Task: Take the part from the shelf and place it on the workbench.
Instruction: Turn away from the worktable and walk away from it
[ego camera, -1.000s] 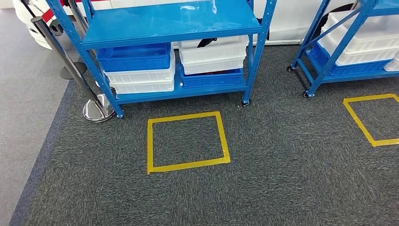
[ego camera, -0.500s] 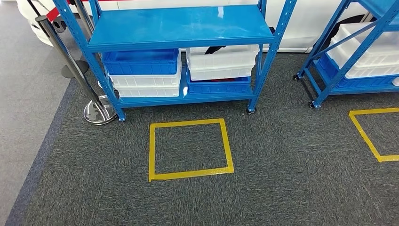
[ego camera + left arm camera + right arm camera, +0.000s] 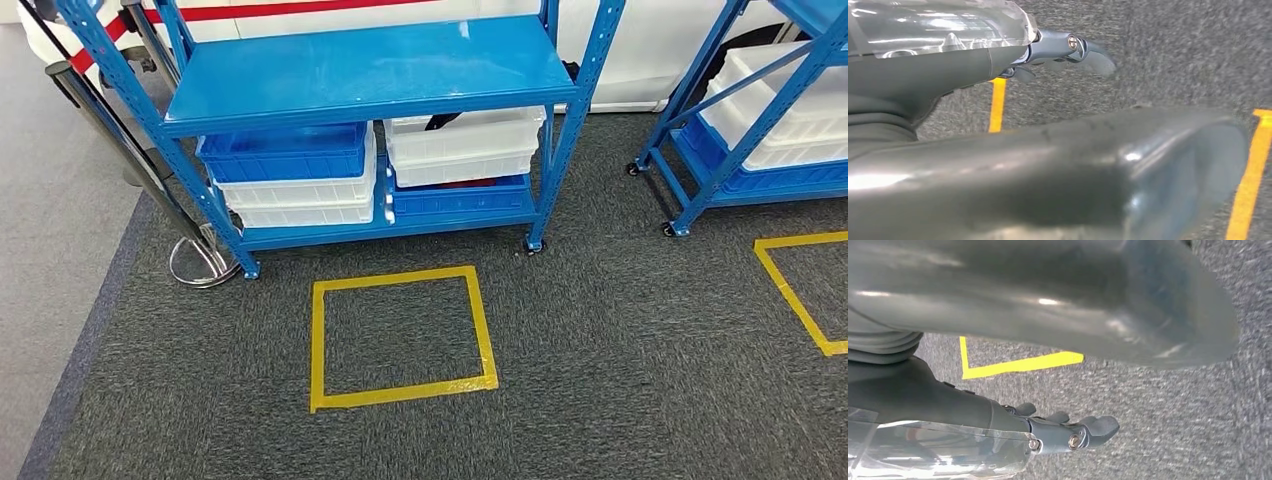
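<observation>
Grey carpet (image 3: 620, 370), yellow tape square (image 3: 400, 336), blue shelf (image 3: 365, 70)

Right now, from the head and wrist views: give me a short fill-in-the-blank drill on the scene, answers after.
1. The square taped on the carpet before the blue shelf is ____ in colour.
2. On the shelf's bottom level, the left stack has a ____ bin on top of white bins.
3. The left hand and right hand each hold ____.

Missing words: yellow; blue; nothing
</observation>
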Robot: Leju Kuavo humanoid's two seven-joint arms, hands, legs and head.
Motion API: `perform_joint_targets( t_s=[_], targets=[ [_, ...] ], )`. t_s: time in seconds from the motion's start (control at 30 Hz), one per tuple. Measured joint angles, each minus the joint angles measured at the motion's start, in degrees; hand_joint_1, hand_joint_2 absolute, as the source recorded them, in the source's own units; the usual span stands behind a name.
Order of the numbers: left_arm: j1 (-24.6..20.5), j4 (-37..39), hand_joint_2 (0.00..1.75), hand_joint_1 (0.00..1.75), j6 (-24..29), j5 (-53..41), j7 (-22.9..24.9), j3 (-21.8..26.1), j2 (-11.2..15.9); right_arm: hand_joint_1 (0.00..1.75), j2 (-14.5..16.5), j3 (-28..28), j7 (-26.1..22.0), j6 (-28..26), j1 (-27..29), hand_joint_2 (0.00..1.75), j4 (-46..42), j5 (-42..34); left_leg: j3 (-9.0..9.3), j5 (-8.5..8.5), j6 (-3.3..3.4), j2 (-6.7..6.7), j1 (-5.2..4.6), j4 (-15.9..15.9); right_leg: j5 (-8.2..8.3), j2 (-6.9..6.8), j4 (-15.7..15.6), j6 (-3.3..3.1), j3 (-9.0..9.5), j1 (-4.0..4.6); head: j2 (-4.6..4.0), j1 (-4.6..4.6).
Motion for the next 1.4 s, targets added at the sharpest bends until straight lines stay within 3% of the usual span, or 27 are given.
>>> perform_joint_targets(
  t_s=[0.03, 0.1, 0.2, 0.23, 0.3, 0.37, 0.4, 0.43, 0.47, 0.57, 0.6, 0.63, 0.7, 0.77, 0.8, 0.87, 0.93, 0.97, 1.0, 1.07, 1.1, 1.13, 1.2, 1.23, 1.3, 1.33, 1.4],
  targets=[
    [0.1, 0.0, 0.00, 0.00, 0.0, 0.0, 0.0, 0.0, 0.0, 0.00, 0.0, 0.0, 0.0, 0.0, 0.0, 0.00, 0.0, 0.0, 0.32, 3.07, 0.31, 0.06, -0.15, -3.0, -0.66, -0.01, 0.0, 0.21, 0.80, 0.03, 0.00, 0.05],
    [0.2, 0.0, 0.00, 0.00, 0.1, 0.0, 0.0, 0.0, 0.0, 0.00, 0.1, 0.0, 0.0, 0.0, -0.1, 0.00, 0.0, 0.0, 0.92, 6.74, 1.00, 0.14, -0.57, -6.6, -1.67, 0.07, -0.2, 0.90, 1.85, 0.05, 0.00, 0.13],
    [0.1, 0.0, 0.00, 0.00, 0.1, 0.0, 0.0, -0.1, 0.0, 0.00, 0.1, -0.1, 0.0, 0.0, -0.4, 0.00, 0.0, 0.1, 2.72, 6.62, 2.06, -0.07, -0.68, -8.0, -1.33, 0.14, 0.6, 2.14, 2.85, 0.02, 0.00, 0.20],
    [0.1, 0.0, 0.00, 0.00, 0.1, 0.0, 0.0, -0.1, 0.0, 0.00, 0.1, -0.1, 0.0, 0.0, -0.4, 0.00, 0.0, 0.1, 3.65, 6.45, 2.44, -0.12, -0.56, -8.6, -1.15, 0.11, 2.1, 2.39, 2.39, 0.02, 0.00, 0.26],
    [0.1, 0.0, 0.00, 0.00, 0.1, 0.0, 0.0, -0.1, -0.1, 0.00, 0.1, -0.1, 0.0, 0.0, -0.6, 0.00, -0.1, 0.1, 5.20, 5.90, 3.07, -0.13, -0.43, -9.4, -2.48, 0.07, 7.5, 2.74, -0.86, -0.07, 0.00, 0.38],
    [0.0, 0.0, 0.00, 0.00, 0.1, 0.0, 0.0, -0.1, -0.1, 0.00, 0.1, -0.1, 0.0, 0.1, -0.6, 0.00, -0.1, 0.1, 6.19, 4.93, 3.39, -0.17, -0.48, -9.5, -5.48, 0.08, 13.3, 3.13, -5.78, -0.09, 0.00, 0.42],
    [0.0, 0.0, 0.00, 0.00, 0.1, -0.1, 0.0, -0.1, -0.1, 0.00, 0.1, -0.1, 0.0, 0.1, -0.5, 0.00, -0.1, 0.1, 6.82, 4.33, 3.37, -0.26, -0.51, -9.5, -6.61, 0.07, 14.7, 3.28, -7.62, -0.11, 0.00, 0.41],
    [0.1, 0.0, 0.00, 0.00, 0.0, -0.1, 0.0, -0.1, -0.1, 0.00, 0.1, -0.1, 0.1, 0.1, -0.4, 0.00, -0.1, 0.1, 7.65, 3.66, 3.29, -0.37, -0.52, -9.5, -6.68, 0.07, 14.4, 3.31, -8.68, -0.11, 0.00, 0.43],
    [0.3, 0.0, 0.00, 0.00, 0.0, -0.2, 0.0, -0.1, -0.2, 0.00, 0.1, -0.1, 0.1, 0.1, -0.2, 0.00, -0.1, 0.1, 8.63, 2.94, 3.17, -0.47, -0.51, -9.5, -5.51, 0.06, 12.5, 3.25, -9.01, -0.10, 0.00, 0.43],
    [0.4, 0.0, 0.00, 0.00, -0.1, -0.3, 0.0, -0.1, -0.4, 0.00, 0.1, -0.3, 0.4, 0.1, 0.3, 0.00, -0.1, 0.2, 10.98, 0.60, 2.51, -0.61, -0.60, -9.4, 3.39, 0.02, 3.7, 2.52, -8.51, 0.12, 0.00, 0.44],
    [0.3, 0.0, 0.00, 0.00, -0.1, -0.3, 0.0, -0.1, -0.5, 0.00, 0.0, -0.3, 0.5, 0.1, 0.3, 0.00, -0.1, 0.3, 11.33, -0.03, 2.19, -0.65, -0.66, -9.6, 5.39, 0.01, 2.1, 2.12, -8.46, 0.26, 0.00, 0.42],
    [0.2, 0.0, 0.00, 0.00, -0.1, -0.3, 0.0, -0.1, -0.5, 0.00, 0.0, -0.3, 0.5, 0.2, 0.3, 0.00, -0.1, 0.3, 11.68, -0.32, 1.85, -0.67, -0.74, -9.5, 6.05, 0.04, 1.5, 1.72, -8.43, 0.38, 0.00, 0.39],
    [0.0, 0.0, 0.00, 0.00, -0.1, -0.3, 0.0, -0.2, -0.5, 0.00, 0.1, -0.3, 0.5, 0.3, 0.2, 0.00, -0.1, 0.3, 12.14, -0.12, 1.25, -0.66, -0.76, -8.9, 5.34, 0.14, 0.9, 0.91, -7.34, 0.29, 0.01, 0.35],
    [0.0, 0.0, 0.00, 0.00, -0.1, -0.3, 0.0, -0.2, -0.5, 0.00, 0.1, -0.3, 0.5, 0.4, 0.3, 0.00, -0.1, 0.4, 10.57, 0.52, 0.70, -0.47, -0.67, -4.8, 4.58, 0.11, 0.1, 0.25, -5.56, 0.06, 0.01, 0.10],
    [-0.1, 0.0, 0.00, 0.00, -0.1, -0.3, 0.0, -0.2, -0.5, 0.00, 0.1, -0.3, 0.5, 0.5, 0.3, 0.00, -0.1, 0.4, 8.52, 0.16, 0.43, -0.34, -0.52, -1.4, 4.14, 0.06, -0.3, 0.05, -4.71, 0.00, 0.01, -0.03],
    [-0.1, 0.0, 0.00, 0.00, -0.1, -0.3, 0.0, -0.2, -0.5, 0.00, 0.1, -0.3, 0.5, 0.5, 0.2, 0.00, -0.1, 0.5, 3.38, -2.85, -0.07, -0.17, -0.25, 5.2, 2.98, 0.06, -0.5, -0.12, -3.22, -0.02, 0.01, -0.20],
    [0.1, 0.0, 0.00, 0.00, -0.1, -0.3, 0.0, -0.2, -0.5, 0.00, 0.1, -0.3, 0.5, 0.6, 0.2, 0.00, -0.1, 0.5, -0.07, -5.88, -0.35, -0.10, -0.05, 7.0, 1.58, 0.18, -0.5, -0.07, -1.49, -0.02, 0.00, -0.19],
    [0.2, 0.0, 0.00, 0.00, 0.0, -0.3, 0.0, -0.2, -0.5, 0.00, 0.1, -0.3, 0.5, 0.7, 0.2, 0.00, -0.1, 0.5, -0.69, -5.65, -0.33, -0.08, 0.00, 5.6, 0.85, 0.22, -0.5, 0.01, -0.50, -0.02, 0.00, -0.19],
    [0.3, 0.0, 0.00, 0.00, 0.0, -0.3, 0.0, -0.2, -0.5, 0.00, 0.1, -0.3, 0.5, 0.7, 0.3, 0.00, -0.1, 0.5, -0.77, -3.60, -0.21, -0.05, 0.02, 2.8, 0.08, 0.24, -0.5, 0.12, 0.52, -0.01, 0.00, -0.17],
    [0.6, 0.0, 0.00, 0.00, 0.0, -0.3, 0.0, -0.2, -0.5, 0.00, 0.2, -0.4, 0.6, 0.8, 0.4, 0.00, -0.1, 0.6, -0.67, 3.43, 0.43, 0.12, -0.18, -3.4, -1.42, 0.32, -0.5, 0.51, 2.16, 0.06, 0.00, -0.18],
    [0.7, 0.0, 0.00, 0.00, 0.0, -0.3, 0.0, -0.2, -0.5, 0.00, 0.2, -0.4, 0.6, 0.8, 0.4, 0.00, -0.1, 0.6, -0.48, 6.07, 0.80, 0.20, -0.37, -5.4, -2.15, 0.39, -0.5, 0.86, 2.74, 0.10, 0.00, -0.17],
    [0.7, 0.0, 0.00, 0.00, 0.0, -0.3, 0.0, -0.2, -0.5, 0.00, 0.2, -0.4, 0.6, 0.9, 0.3, 0.00, -0.1, 0.6, -0.38, 7.45, 1.23, 0.23, -0.54, -6.4, -2.57, 0.47, -0.4, 1.27, 3.26, 0.14, 0.00, -0.18],
    [0.6, 0.0, 0.00, 0.00, 0.0, -0.3, 0.0, -0.2, -0.5, 0.00, 0.2, -0.4, 0.6, 0.8, 0.1, 0.00, -0.1, 0.6, 0.72, 7.17, 2.07, 0.09, -0.61, -7.0, -2.48, 0.50, 0.3, 2.21, 3.83, 0.10, 0.01, -0.16],
    [0.5, 0.0, 0.00, 0.00, 0.0, -0.3, 0.0, -0.2, -0.5, 0.00, 0.2, -0.4, 0.6, 0.8, 0.0, 0.00, -0.1, 0.7, 1.46, 7.06, 2.51, 0.02, -0.53, -7.5, -1.94, 0.45, 1.7, 2.59, 3.50, 0.07, 0.01, -0.11],
    [0.4, 0.0, 0.00, 0.00, 0.0, -0.3, 0.0, -0.2, -0.6, 0.00, 0.2, -0.4, 0.6, 0.8, -0.2, 0.00, -0.1, 0.7, 3.17, 6.57, 3.22, -0.04, -0.39, -8.3, -1.84, 0.32, 7.1, 3.00, 0.34, -0.01, 0.01, 0.00],
    [0.3, -0.1, 0.00, 0.00, 0.0, -0.3, 0.0, -0.2, -0.6, 0.00, 0.2, -0.4, 0.6, 0.8, -0.3, 0.00, -0.1, 0.7, 3.84, 6.12, 3.48, -0.02, -0.44, -8.6, -2.91, 0.28, 10.5, 3.05, -2.08, -0.01, 0.00, 0.06],
    [0.3, -0.1, 0.00, 0.00, 0.0, -0.3, 0.0, -0.2, -0.6, 0.00, 0.2, -0.4, 0.7, 0.9, -0.2, 0.00, -0.1, 0.7, 5.18, 4.96, 3.70, -0.13, -0.51, -8.8, -6.66, 0.25, 15.0, 3.13, -6.60, -0.01, 0.00, 0.10]
  ],
)
